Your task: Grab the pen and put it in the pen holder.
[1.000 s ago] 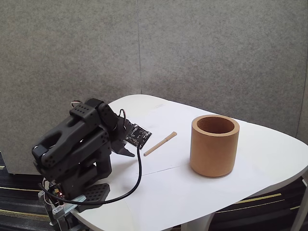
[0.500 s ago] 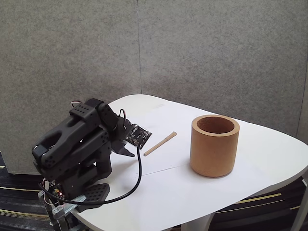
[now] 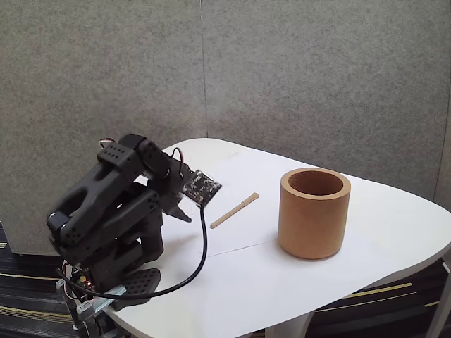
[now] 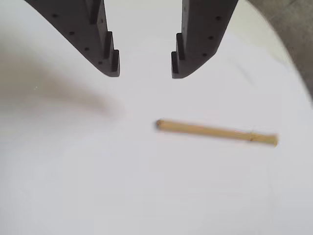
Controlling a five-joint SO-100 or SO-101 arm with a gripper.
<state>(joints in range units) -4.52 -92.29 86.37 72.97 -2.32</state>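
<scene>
Wrist view shows my gripper [image 4: 145, 74] spread and empty, the pen [image 4: 216, 132] lying flat on the worktop [image 4: 146, 196] off to the right; descending uncentred, I risk nudging it away.

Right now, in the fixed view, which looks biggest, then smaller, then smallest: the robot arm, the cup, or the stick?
1. Robot arm, though it sits nearest the camera.
2. Cup.
3. Stick, by far the thinnest.
</scene>
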